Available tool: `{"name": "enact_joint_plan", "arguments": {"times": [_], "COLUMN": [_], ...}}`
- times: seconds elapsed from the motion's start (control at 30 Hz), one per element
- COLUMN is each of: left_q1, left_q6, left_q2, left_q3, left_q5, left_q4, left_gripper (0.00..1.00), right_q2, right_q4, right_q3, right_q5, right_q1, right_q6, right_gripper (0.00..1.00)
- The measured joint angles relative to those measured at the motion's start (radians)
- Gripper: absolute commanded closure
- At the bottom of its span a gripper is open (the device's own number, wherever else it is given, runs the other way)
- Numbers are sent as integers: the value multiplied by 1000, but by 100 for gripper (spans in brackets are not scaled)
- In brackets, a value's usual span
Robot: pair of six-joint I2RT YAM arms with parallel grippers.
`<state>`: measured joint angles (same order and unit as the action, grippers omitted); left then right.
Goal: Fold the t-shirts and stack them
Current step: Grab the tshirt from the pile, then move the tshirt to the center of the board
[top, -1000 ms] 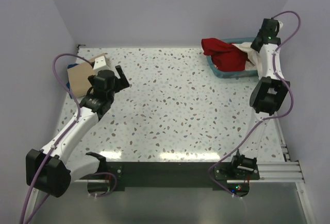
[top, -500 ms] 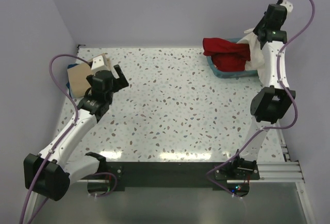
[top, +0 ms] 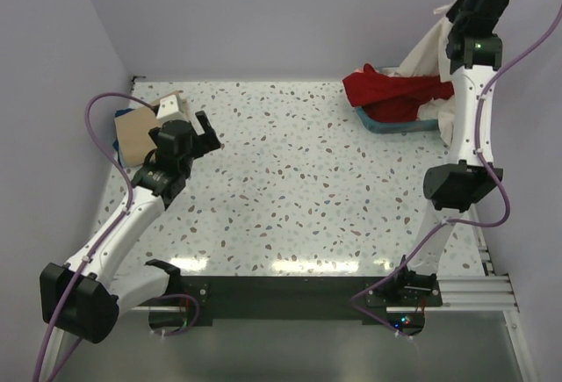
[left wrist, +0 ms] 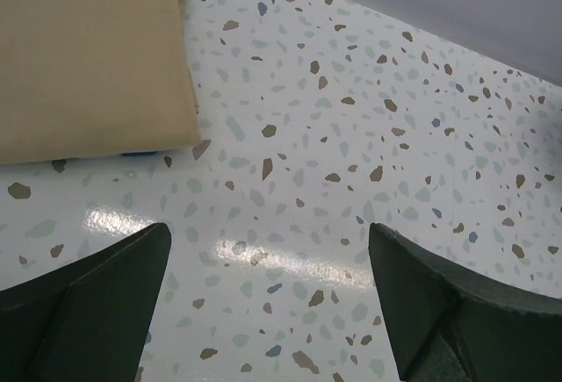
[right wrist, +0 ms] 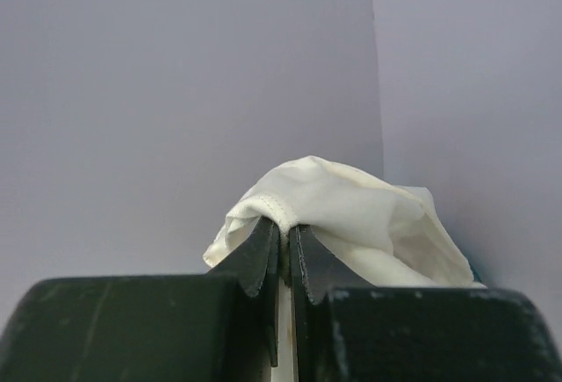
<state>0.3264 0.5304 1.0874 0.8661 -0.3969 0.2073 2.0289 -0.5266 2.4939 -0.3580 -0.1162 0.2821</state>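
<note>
**Operator:** State of the right pincer (right wrist: 283, 231)?

**Technician:** Jaws all but closed, clamped on a fold of the cream shirt (right wrist: 351, 215) (a hem seam shows at the tips). The arm is extended high above the far right corner of the table (top: 299, 189).

**Operator:** Where does the cream shirt run from there?

**Technician:** It hangs down from the pincer in a drape. Its lower part reaches the basket (top: 384, 124), against the red shirt (top: 391, 92). The red shirt is bunched in the basket, with one part over the left rim.

**Operator:** State of the left pincer (left wrist: 270, 250)?

**Technician:** Jaws wide apart, nothing between them. It hovers over bare table near the left edge, touching no cloth.

**Operator:** What lies nearest it?

**Technician:** The tan shirt (left wrist: 88, 48), folded flat at the far left of the table, just beside the pincer. A thin blue sliver shows under its near edge (too little to identify).

**Operator:** Spacing between the two groups?

**Technician:** Well apart, with speckled table between them.
</note>
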Motion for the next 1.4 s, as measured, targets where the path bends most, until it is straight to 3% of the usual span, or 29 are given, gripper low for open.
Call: {"name": "enact_joint_plan", "arguments": {"times": [0.67, 1.2, 1.4], "left_q1": [0, 0, 0], "left_q6": [0, 1, 0], "left_q2": [-14, -73, -84], "left_q3": [0, -12, -12], "left_q5": [23, -1, -27], "left_q4": [4, 0, 0], "left_gripper": [0, 0, 0], "right_q2": [124, -275, -332], "right_q4": [352, 429, 408], "right_q3": [85, 32, 19], "right_q5": [-55, 198, 319], "right_q1": [45, 267, 409], "right_q6": [79, 62, 90], "right_gripper": [100, 100, 100]}}
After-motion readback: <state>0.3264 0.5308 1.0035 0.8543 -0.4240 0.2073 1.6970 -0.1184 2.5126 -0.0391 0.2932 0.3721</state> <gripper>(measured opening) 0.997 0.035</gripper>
